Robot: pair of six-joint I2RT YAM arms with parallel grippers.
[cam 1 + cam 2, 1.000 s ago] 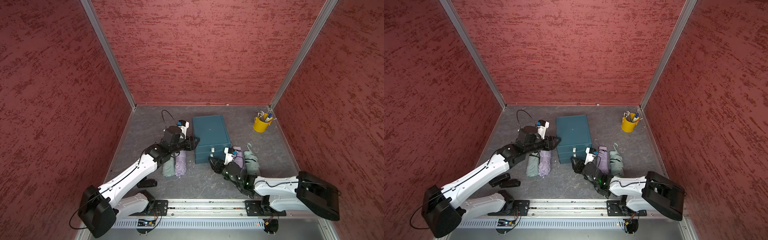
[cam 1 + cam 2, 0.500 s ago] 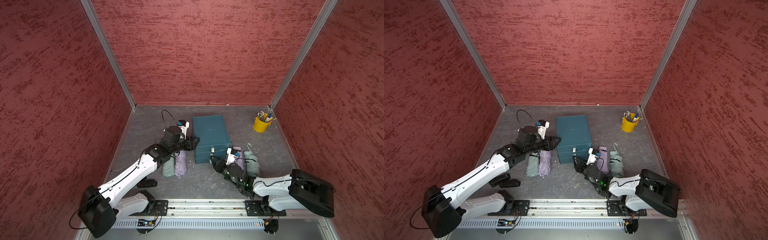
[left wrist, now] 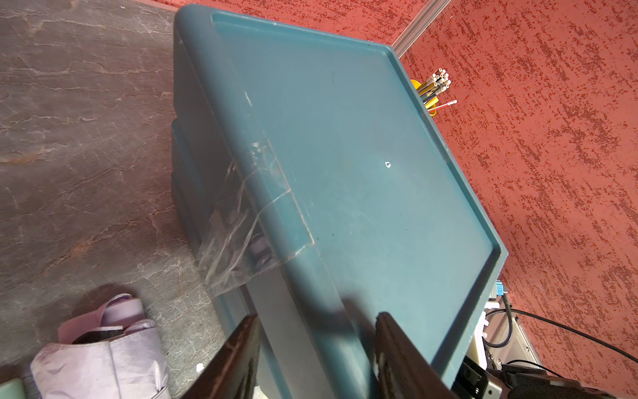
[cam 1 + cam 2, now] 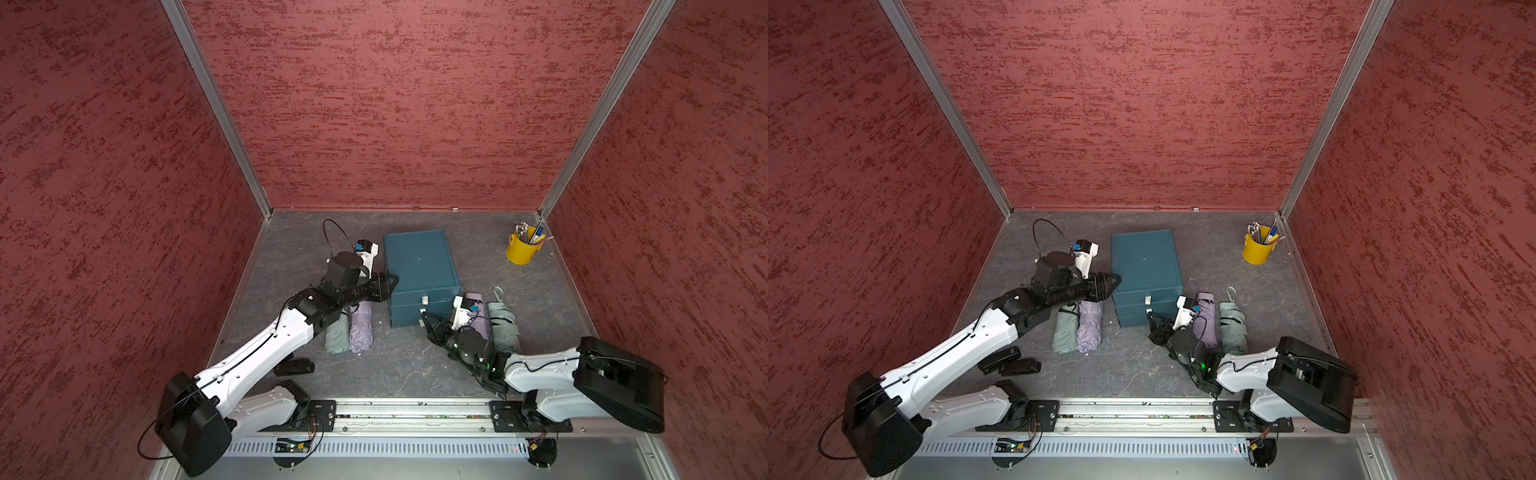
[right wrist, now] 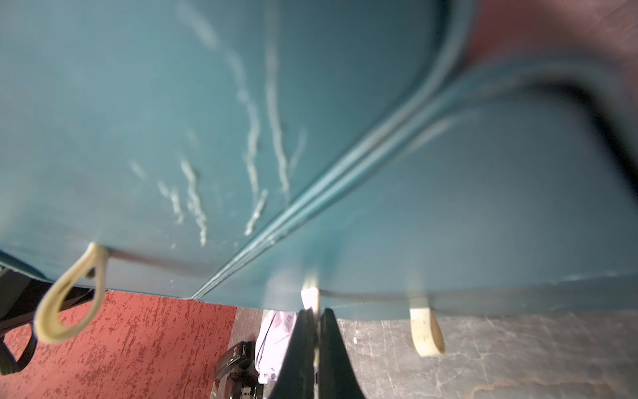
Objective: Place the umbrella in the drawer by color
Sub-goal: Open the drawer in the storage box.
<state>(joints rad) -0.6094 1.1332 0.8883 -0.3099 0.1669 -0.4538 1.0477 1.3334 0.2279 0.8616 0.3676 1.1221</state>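
Flanking your drawer unit [image 4: 419, 266], left umbrella pair [image 4: 360, 328] and right umbrella pair [image 4: 503, 328] lie front-to-back, loops rearward; bare tabletop [image 4: 395, 361] in front. Right end effector [image 4: 424, 318] clamps a pull tab [image 5: 309, 298]; left end effector [image 4: 392, 281] gapes.

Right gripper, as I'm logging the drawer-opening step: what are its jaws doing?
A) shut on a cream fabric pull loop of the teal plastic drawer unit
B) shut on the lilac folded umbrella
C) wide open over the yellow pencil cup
A: the right wrist view shows the right gripper pinched shut on a cream fabric pull loop of the teal plastic drawer unit.
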